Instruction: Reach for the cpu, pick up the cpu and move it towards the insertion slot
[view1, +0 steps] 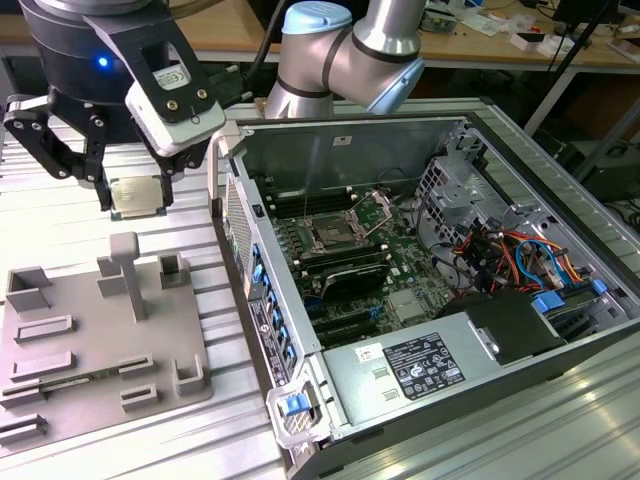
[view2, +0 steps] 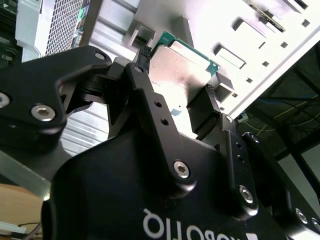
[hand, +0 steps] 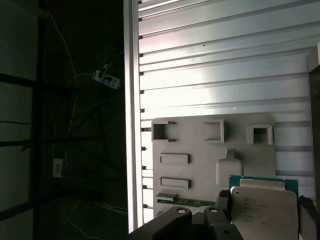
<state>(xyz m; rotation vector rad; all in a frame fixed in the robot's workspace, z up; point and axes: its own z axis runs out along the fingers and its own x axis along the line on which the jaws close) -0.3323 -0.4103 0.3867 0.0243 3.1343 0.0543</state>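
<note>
Cpu (view1: 138, 196) is hanging in the air, pinched by two opposite edges between the gripper's (view1: 137, 198) narrowed black fingers (view2: 145, 100), above the grey tray (view1: 90, 350) on the worktop (view1: 60, 235). The insertion slot (view1: 333, 237) is lying off toward the exterior view's right and lower down, inside the open computer case (view1: 400, 375), whose near wall is standing between the two. The cpu is showing a silvery metal top with a thin green rim, seemingly riding flat, though I'm not sure it's dead level.
</note>
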